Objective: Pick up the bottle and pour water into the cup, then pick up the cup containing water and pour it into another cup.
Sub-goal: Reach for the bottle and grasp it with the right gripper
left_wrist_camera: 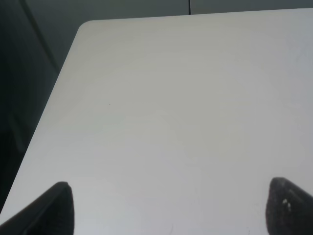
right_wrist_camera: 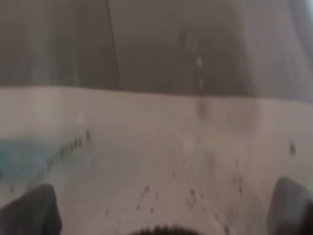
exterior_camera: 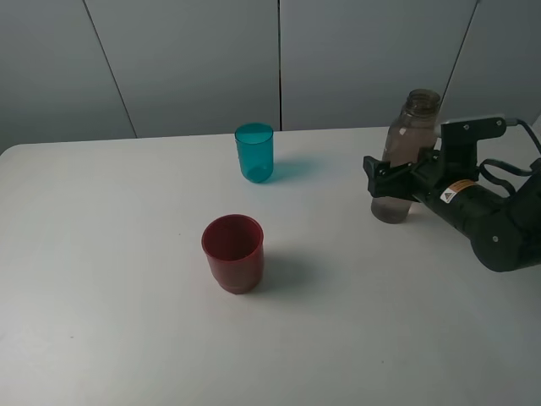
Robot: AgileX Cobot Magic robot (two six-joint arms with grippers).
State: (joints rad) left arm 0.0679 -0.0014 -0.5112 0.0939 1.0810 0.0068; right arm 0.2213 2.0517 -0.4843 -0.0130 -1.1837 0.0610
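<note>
Nearest the camera, the red cup (exterior_camera: 233, 252) stands upright on the white worktop (exterior_camera: 101, 279), a little left of the middle, mouth open and apart from everything else. Farther back and well to the right, the right tool (exterior_camera: 393, 178) reaches in from the right edge on its black arm, level with the lower half of the bottle (exterior_camera: 410, 156). The bottle stands upright on the worktop with no cap, and its smoky wall lies between the jaws. One black finger (exterior_camera: 377, 176) shows on the side of the bottle towards the cups, while the other is hidden behind it. In the right wrist view the bottle wall (right_wrist_camera: 161, 147) is blurred and fills nearly the whole picture, with the two fingertips (right_wrist_camera: 34, 210) at opposite corners. So the jaws stand wide, astride the bottle. Whether the pads touch it cannot be told. Farthest back, near the rear edge and about in the middle, the teal cup (exterior_camera: 254, 152) stands upright, well apart from the bottle and the red cup. Behind it rises a grey panelled wall (exterior_camera: 194, 59). The left tool (left_wrist_camera: 171, 210) is outside the high view. Its wrist view shows both dark fingertips (left_wrist_camera: 54, 210) set wide apart and holding nothing, over bare worktop that runs to a rounded corner.
</note>
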